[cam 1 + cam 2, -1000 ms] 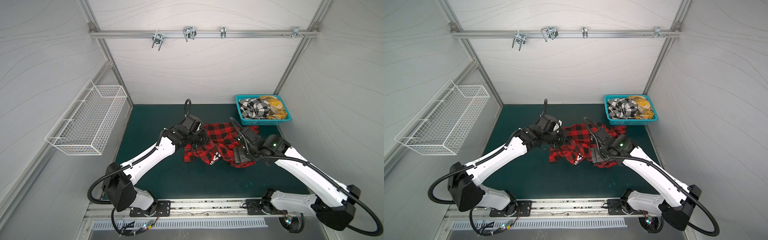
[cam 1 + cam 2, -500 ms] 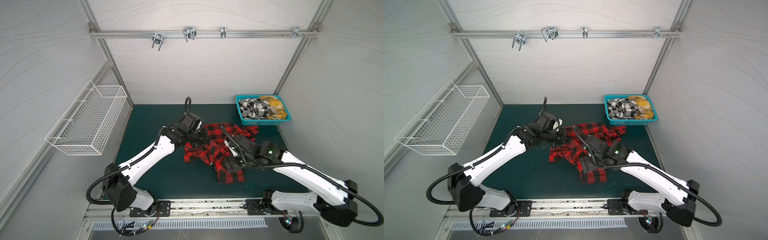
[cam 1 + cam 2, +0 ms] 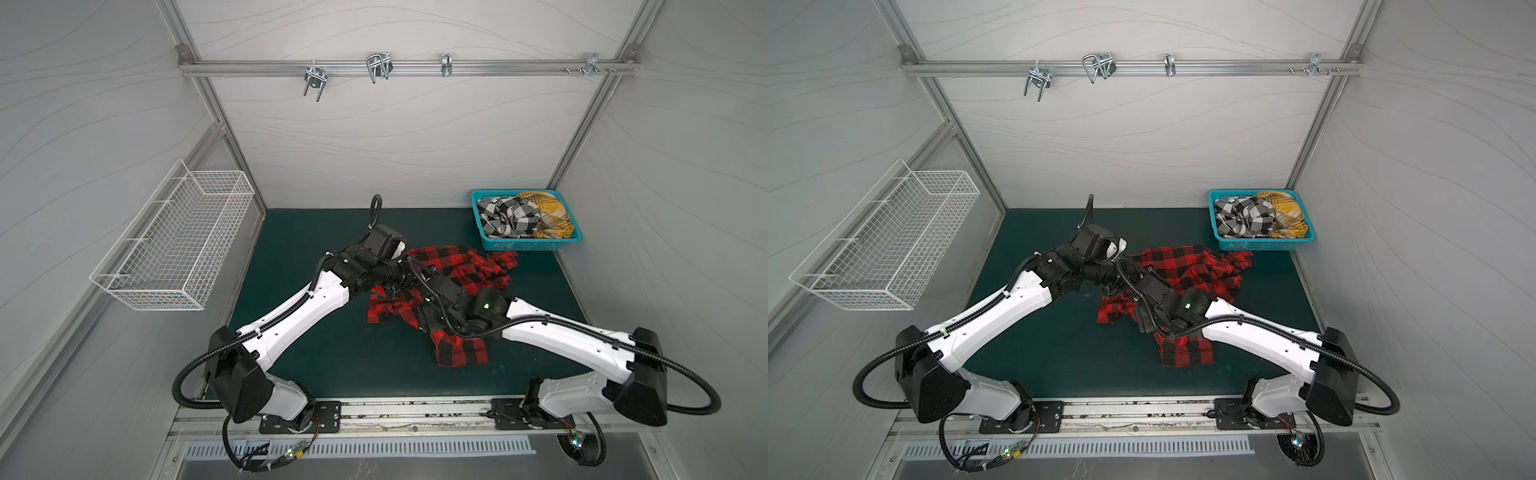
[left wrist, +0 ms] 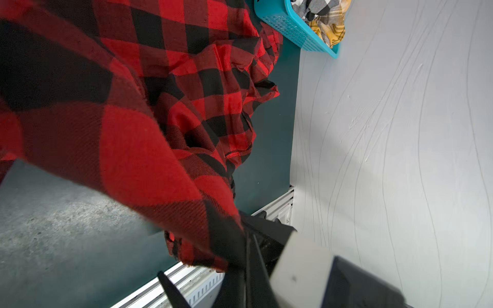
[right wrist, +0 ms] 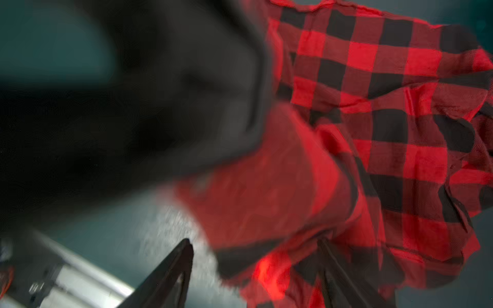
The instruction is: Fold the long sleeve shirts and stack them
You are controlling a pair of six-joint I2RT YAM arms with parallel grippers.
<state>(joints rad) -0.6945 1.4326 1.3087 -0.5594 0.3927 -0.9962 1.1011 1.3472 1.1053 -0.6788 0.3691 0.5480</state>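
Pinching a fold of the red-and-black shirt (image 4: 133, 128), the left gripper (image 4: 249, 248) has its jaws pressed together. The cloth runs straight into them and spreads away from the tips.

The right gripper (image 5: 256, 241) is blurred, but its jaws stand well apart. A bunched part of the same shirt hangs between them and drapes over one finger (image 5: 341, 277). Neither side visibly clamps it.

In both top views the two sets of jaws sit close together over the middle of the dark green mat (image 3: 324, 365). Most of the shirt (image 3: 457, 270) is crumpled beyond them, and a loose end trails on the near side of the right jaws. Below both sets of jaws the mat (image 4: 53, 218) looks scuffed, with pale grey speckling.

Well beyond the jaws, in the far right corner of the mat, stands a turquoise basket (image 3: 528, 245). It holds the black-and-white check shirt (image 3: 509, 216) and the yellow plaid shirt (image 3: 552, 216). The red shirt's far edge lies just beside its front wall.

White walls (image 3: 415, 145) with faint wavy lines enclose the mat on three sides, framed by aluminium posts. A rail (image 3: 498, 68) crosses the back wall carrying metal hooks (image 3: 378, 68). A white wire basket (image 3: 174, 249) is fixed to the left wall. Behind the jaws, a slotted front track (image 3: 395, 411) carries both arm bases.
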